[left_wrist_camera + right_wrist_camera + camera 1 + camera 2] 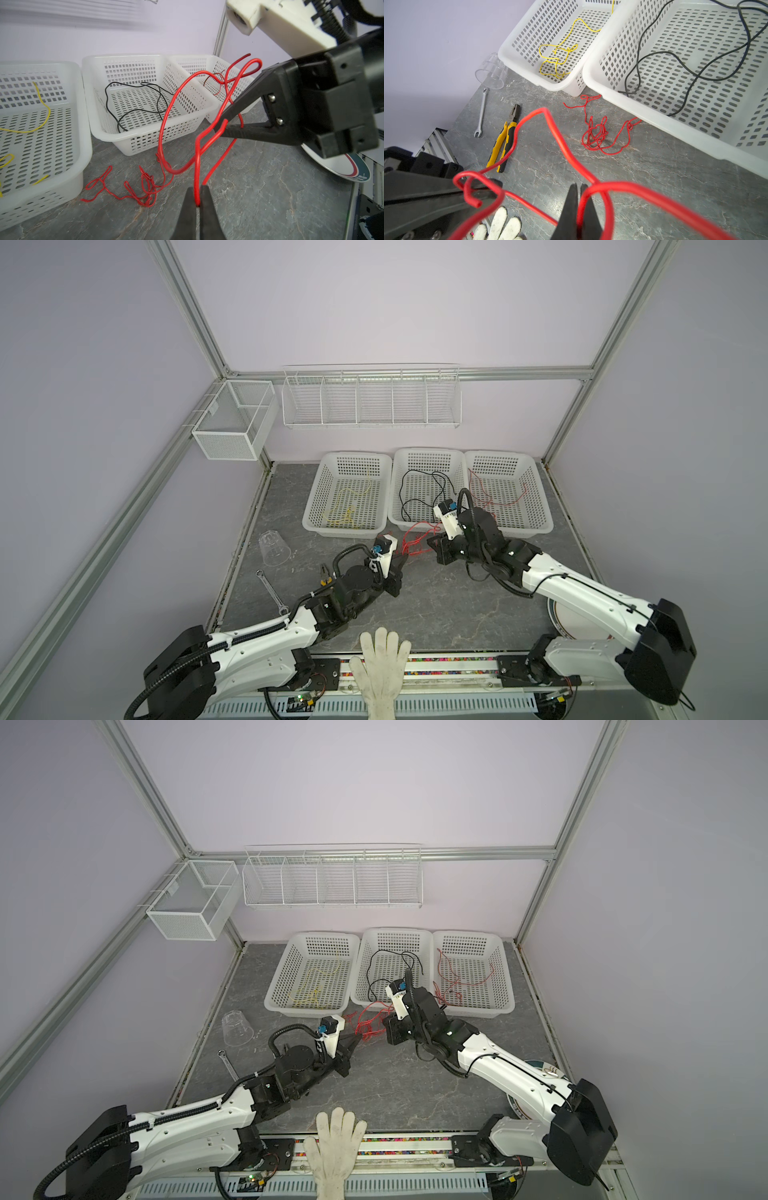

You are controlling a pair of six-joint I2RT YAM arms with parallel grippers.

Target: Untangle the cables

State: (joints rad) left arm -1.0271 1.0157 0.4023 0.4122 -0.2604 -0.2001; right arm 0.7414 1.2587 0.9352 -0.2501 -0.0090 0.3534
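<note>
Both arms meet just in front of the baskets, with the red cable (556, 133) strung between them. The left gripper (197, 189) is clamped on one strand, its jaws nearly touching and the wire pinched in the slit. The right gripper (579, 186) is closed as well, and the left wrist view shows its tips biting the same red cable further along (a clean pinch, right at the fingertips). Between the two grips the wire loops up into the air. Another red cable lies in a knotted heap on the grey table (436, 605), just in front of the middle basket (428, 460).

Inside that basket lies the black cable (106, 97), loose and on its own. The yellow cable (49, 111) sits in the left basket (357, 464). The right basket (498, 464) holds a duller red wire (490, 502). Off to the left on the table are yellow-handled pliers (503, 143), a wrench (481, 113) and a clear cup (491, 71). A white glove (384, 668) rests at the near edge.
</note>
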